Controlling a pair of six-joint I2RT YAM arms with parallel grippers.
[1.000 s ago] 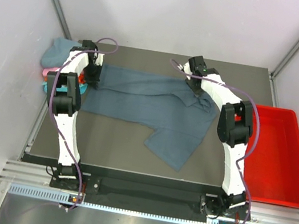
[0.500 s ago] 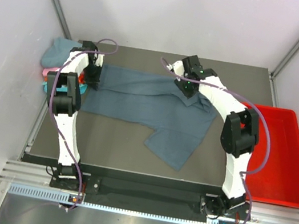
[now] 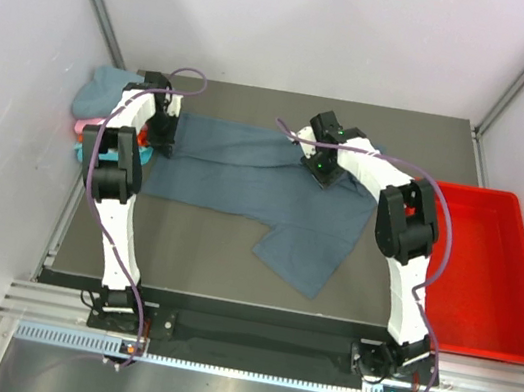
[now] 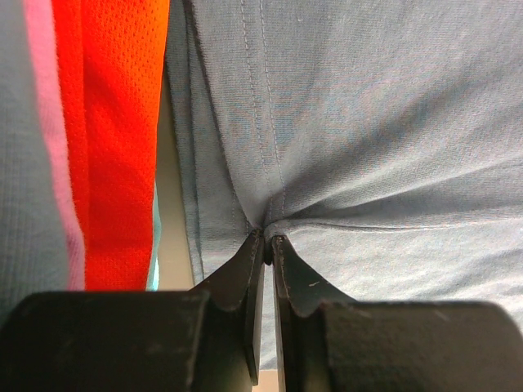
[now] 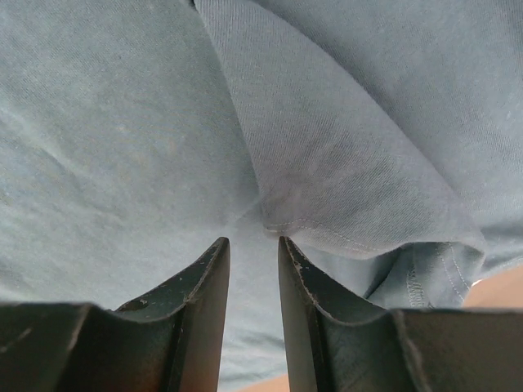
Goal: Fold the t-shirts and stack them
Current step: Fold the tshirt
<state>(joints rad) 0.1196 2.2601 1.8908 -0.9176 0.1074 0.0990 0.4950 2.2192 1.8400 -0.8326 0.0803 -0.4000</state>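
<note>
A slate blue-grey t-shirt (image 3: pixel 245 178) lies spread across the table, one flap reaching toward the near edge. My left gripper (image 3: pixel 162 138) is at the shirt's left end, shut on a pinch of its hemmed cloth (image 4: pixel 270 224). My right gripper (image 3: pixel 322 171) hovers low over the shirt's upper right part. Its jaws stand a little apart (image 5: pixel 253 239) with nothing between them, just short of a folded hem (image 5: pixel 327 237). Other folded t-shirts are stacked at the far left: dusty teal (image 3: pixel 103 92) on top, with pink (image 4: pixel 53 122) and orange (image 4: pixel 122 122) edges below.
A red plastic tray (image 3: pixel 491 277) stands off the table's right side. White walls close in on the left, the back and the right. Bare dark tabletop (image 3: pixel 192 250) shows in front of the shirt.
My right gripper has moved left and slightly nearer over the shirt, and its jaws have narrowed. The left gripper has kept its hold and has not moved.
</note>
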